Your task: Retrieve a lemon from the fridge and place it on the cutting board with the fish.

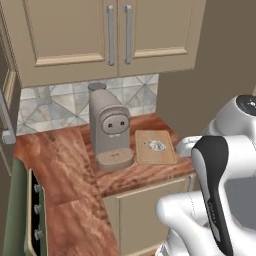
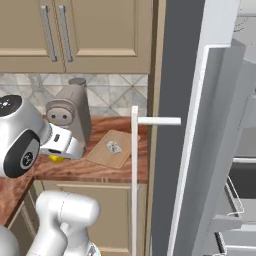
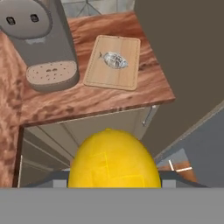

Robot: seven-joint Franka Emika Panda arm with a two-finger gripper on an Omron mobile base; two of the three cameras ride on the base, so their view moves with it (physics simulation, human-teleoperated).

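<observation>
Yellow lemon (image 3: 113, 159) in jaws, fish (image 3: 114, 60) on cutting board (image 3: 112, 63)

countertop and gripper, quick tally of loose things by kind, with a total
coffee machine: 1
cutting board: 1
fish: 1, on the board
lemon: 1, in the gripper, off the countertop
total: 4

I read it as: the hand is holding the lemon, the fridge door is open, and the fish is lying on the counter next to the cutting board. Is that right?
Not quite. The fish lies on the cutting board itself, not on the counter beside it; the hand view shows this plainly. The rest stands: the hand holds the lemon, and the fridge door is open in the right base view.
</observation>
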